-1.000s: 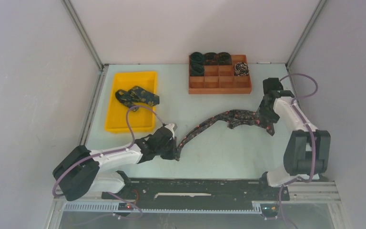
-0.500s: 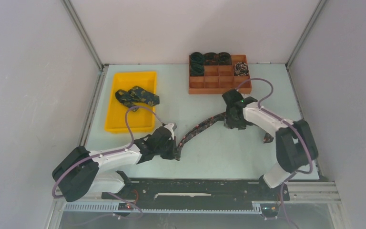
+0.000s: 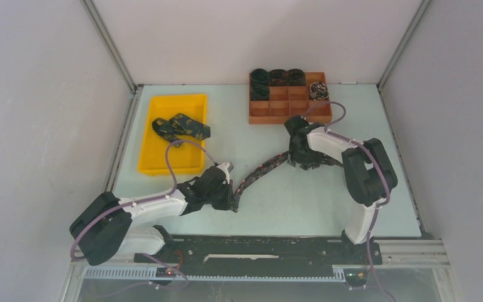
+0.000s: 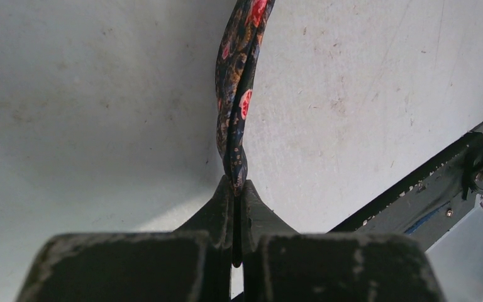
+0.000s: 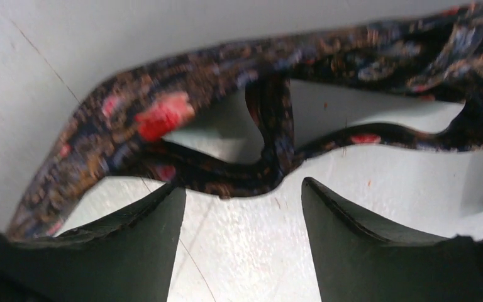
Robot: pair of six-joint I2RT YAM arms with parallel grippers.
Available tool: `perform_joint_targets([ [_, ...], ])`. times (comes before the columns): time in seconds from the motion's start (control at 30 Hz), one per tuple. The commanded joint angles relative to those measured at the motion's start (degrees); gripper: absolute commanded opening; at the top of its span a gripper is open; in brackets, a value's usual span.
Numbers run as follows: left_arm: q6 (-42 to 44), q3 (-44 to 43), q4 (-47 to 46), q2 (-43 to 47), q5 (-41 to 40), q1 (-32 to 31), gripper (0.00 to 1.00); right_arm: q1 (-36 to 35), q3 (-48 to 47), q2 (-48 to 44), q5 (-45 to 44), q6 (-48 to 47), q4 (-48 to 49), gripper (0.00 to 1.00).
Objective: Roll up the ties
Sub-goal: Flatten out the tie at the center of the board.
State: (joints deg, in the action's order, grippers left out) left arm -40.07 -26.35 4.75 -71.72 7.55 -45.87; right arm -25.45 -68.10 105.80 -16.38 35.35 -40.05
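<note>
A long dark tie [image 3: 261, 168] with red specks lies stretched across the table. My left gripper [image 3: 231, 200] is shut on its narrow end, and the left wrist view shows the band [image 4: 236, 94] running away from the pinched tips [image 4: 236, 187]. My right gripper [image 3: 297, 158] hovers low over the tie's wider middle part. Its jaws stand open, and the rumpled fabric [image 5: 226, 126] lies just beyond the fingertips [image 5: 242, 192], not between them. More ties [image 3: 180, 126] lie folded in the yellow tray [image 3: 157, 160].
A brown compartment box [image 3: 289, 112] stands at the back, just behind the right gripper. It holds several rolled coils [image 3: 278, 77], one paler [image 3: 318, 91]. Grey walls enclose the table on three sides. A black rail [image 3: 258, 242] runs along the near edge.
The right arm has swung left along the tie, from its far right end to its middle, and its jaws have opened wider. The left gripper has kept its hold without moving.
</note>
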Motion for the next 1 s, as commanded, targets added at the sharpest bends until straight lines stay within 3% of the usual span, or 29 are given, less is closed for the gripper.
perform_joint_targets([
  [0.0,0.2,-0.1,-1.9,-0.2,1.1,0.6,0.00,-0.3,-5.0,3.8,-6.1,0.0,-1.2,0.68],
  [0.17,0.2,0.0,-2.2,-0.4,1.6,0.9,0.00,0.8,-4.2,5.4,-9.6,-0.7,-2.8,0.55],
  [0.33,0.1,-0.1,-2.4,-0.7,2.1,1.1,0.00,3.3,-0.2,2.7,-9.8,-2.2,-1.2,0.26],
  [0.53,-1.3,0.3,-1.3,0.7,1.4,1.3,0.00,6.9,2.2,0.1,-8.1,-4.0,-0.5,0.00],
  [0.97,-6.6,-5.4,17.6,13.1,2.6,1.8,0.00,16.5,5.5,-3.6,-4.1,-7.9,2.5,0.00],
])
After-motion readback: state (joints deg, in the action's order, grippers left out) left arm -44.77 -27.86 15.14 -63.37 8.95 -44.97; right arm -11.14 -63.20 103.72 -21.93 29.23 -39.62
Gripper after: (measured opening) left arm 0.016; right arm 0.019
